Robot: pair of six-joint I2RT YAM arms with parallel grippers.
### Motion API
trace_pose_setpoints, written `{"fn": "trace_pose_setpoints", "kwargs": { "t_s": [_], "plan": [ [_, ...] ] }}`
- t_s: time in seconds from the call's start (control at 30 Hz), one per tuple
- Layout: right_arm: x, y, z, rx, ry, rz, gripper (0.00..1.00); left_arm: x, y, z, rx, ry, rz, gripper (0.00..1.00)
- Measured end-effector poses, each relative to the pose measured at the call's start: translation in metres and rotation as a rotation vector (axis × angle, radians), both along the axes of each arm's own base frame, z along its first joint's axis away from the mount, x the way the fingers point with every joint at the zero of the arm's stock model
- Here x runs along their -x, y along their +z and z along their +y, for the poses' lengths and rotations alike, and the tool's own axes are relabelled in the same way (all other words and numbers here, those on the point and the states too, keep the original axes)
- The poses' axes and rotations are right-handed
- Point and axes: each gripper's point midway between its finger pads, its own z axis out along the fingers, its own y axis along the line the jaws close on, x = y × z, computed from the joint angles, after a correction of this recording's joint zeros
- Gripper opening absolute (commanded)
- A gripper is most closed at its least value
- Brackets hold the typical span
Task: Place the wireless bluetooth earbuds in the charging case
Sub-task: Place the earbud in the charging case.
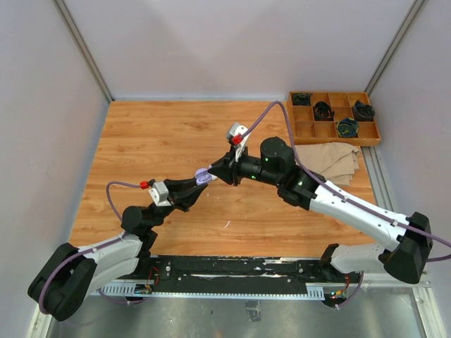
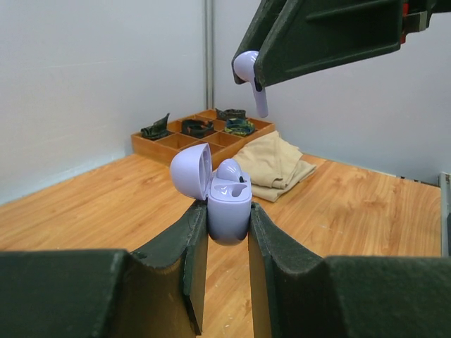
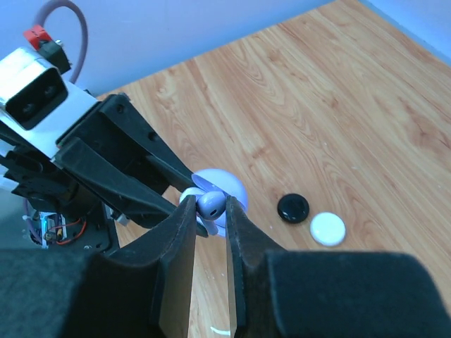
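Right claw (image 3: 210, 209) pinching lilac earbud (image 2: 246, 66) by its head, above the open case (image 2: 229, 201) clamped low in my left claw (image 2: 227, 215). One bud (image 2: 229, 169) already seated. Risks: stem comes in skewed, clips lid (image 2: 190, 169) or seated bud, pops out of my grip; case tips under push

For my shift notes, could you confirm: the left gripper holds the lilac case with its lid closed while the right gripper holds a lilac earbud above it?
Not quite: the lid is open, tipped back, as the left wrist view shows. The rest stands: the left gripper holds the lilac case, and the right gripper holds a lilac earbud above it.
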Motion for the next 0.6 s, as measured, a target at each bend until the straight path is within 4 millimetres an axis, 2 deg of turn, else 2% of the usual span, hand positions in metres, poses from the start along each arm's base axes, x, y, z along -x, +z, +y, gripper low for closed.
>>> {"fn": "trace_pose_setpoints", "kwargs": {
  "t_s": [0.1,0.33,0.6],
  "plan": [
    [0.006,-0.001,0.011,-0.033,0.028,-0.006,0.15,0.001,0.001,0.0,0.001,-0.003,-0.004,0.0],
    [-0.001,-0.017,0.025,-0.047,0.031,0.015,0.14,0.002,0.004,0.0,0.009,-0.006,-0.015,0.0],
    [0.009,-0.024,0.037,-0.058,0.061,0.024,0.14,0.003,0.005,0.0,0.014,-0.008,-0.017,0.0]
  ]
}}
